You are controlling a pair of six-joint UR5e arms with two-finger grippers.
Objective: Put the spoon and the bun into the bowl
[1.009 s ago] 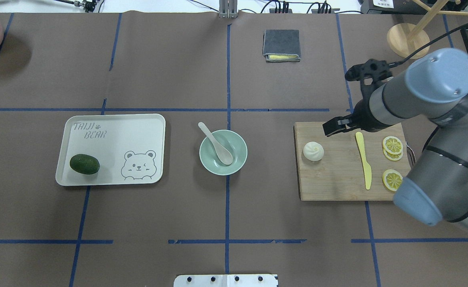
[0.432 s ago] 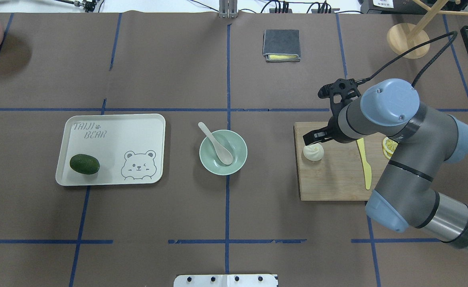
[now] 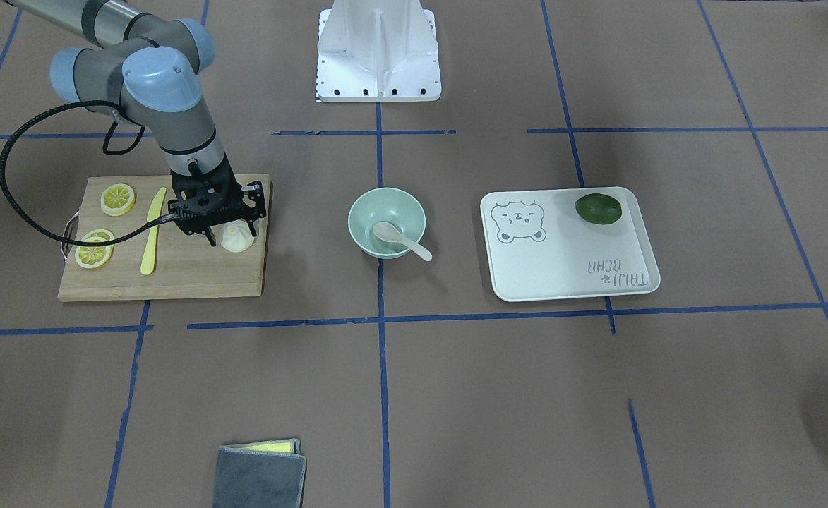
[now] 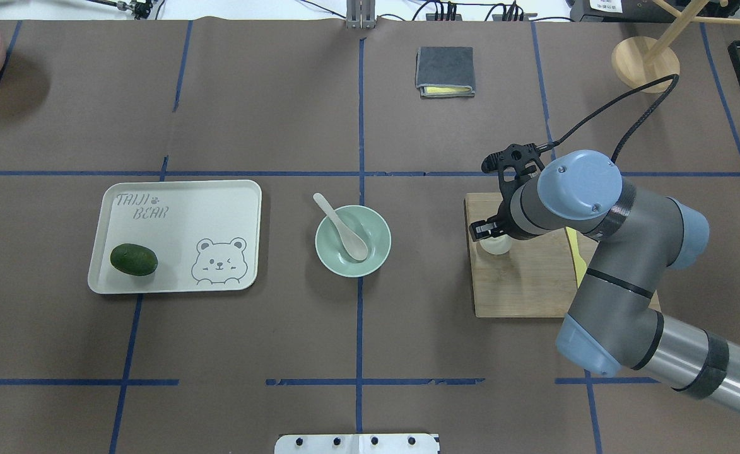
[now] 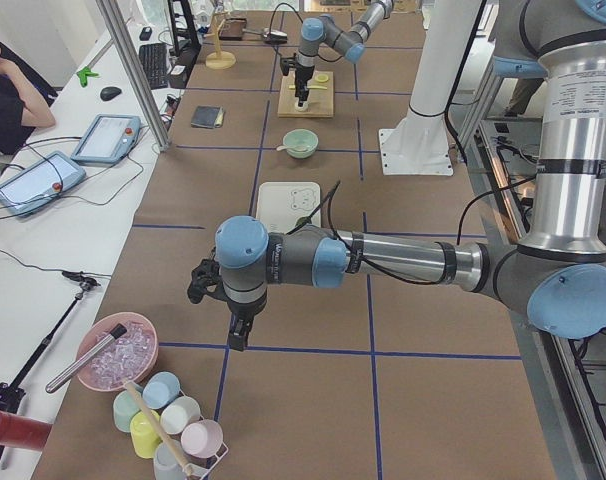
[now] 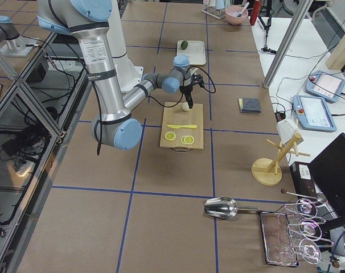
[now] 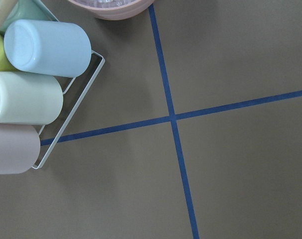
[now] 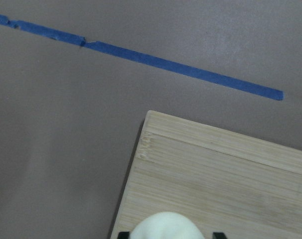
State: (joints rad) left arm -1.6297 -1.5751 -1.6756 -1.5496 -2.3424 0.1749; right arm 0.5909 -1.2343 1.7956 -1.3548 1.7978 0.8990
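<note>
right gripper (image 3: 233,237): newly descending onto the bun (image 3: 238,239), jaws wide, straddling it, not gripping yet. bun: sitting well right of the bowl (image 3: 361,209). spoon (image 3: 399,240): already lying in bowl; bun pickup pending.

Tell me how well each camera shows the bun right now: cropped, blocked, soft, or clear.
Front-facing view: bun evenly lit, sharp, clearly visible on the cutting board. Overhead view: the right arm covers the upper part of the bun, more than half still shows. Right wrist view: bun cropped by the bottom edge, slightly soft. Side views: too small to judge.
</note>
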